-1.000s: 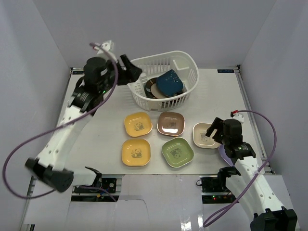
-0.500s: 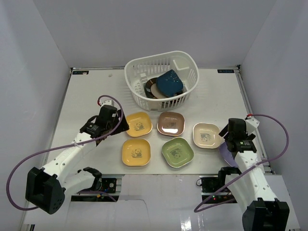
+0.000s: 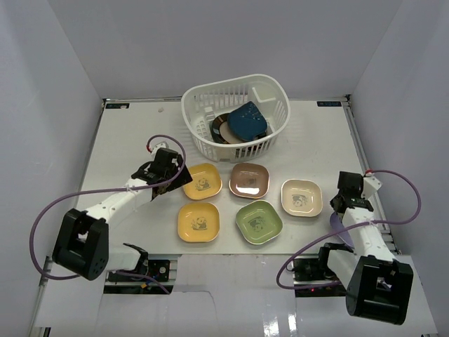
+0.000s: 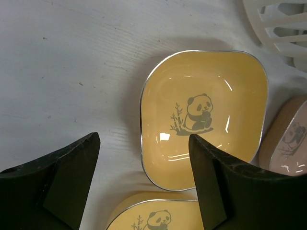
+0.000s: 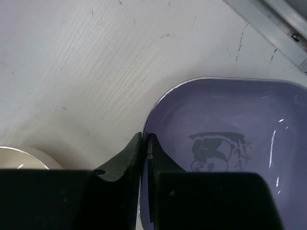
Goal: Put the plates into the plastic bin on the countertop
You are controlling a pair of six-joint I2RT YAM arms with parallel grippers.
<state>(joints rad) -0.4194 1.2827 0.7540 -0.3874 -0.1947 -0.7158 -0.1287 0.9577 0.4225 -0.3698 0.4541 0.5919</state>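
Note:
The white plastic bin (image 3: 270, 95) stands at the back of the countertop (image 3: 126, 140) and holds a dark-rimmed round plate (image 3: 222, 130) and a blue leaf-shaped plate (image 3: 247, 119). In front lie two yellow plates (image 3: 202, 180) (image 3: 198, 222), a brown one (image 3: 249, 180), a green one (image 3: 258, 222) and a cream one (image 3: 302, 197). My left gripper (image 4: 144, 153) is open and low, straddling the left rim of the far yellow plate (image 4: 206, 110). My right gripper (image 5: 145, 139) is shut on the rim of the lavender plate (image 5: 225, 143), which is mostly hidden under the arm in the top view.
White walls close in the countertop on three sides. The lavender plate lies close to the right metal edge rail (image 5: 273, 33). The near yellow plate (image 4: 158, 215) lies just below the left fingers. The brown plate's edge (image 4: 292, 139) shows at the right.
My left arm came down from beside the bin to the far yellow plate, jaws still open. My right gripper moved right from the cream plate and shut on the lavender plate's rim.

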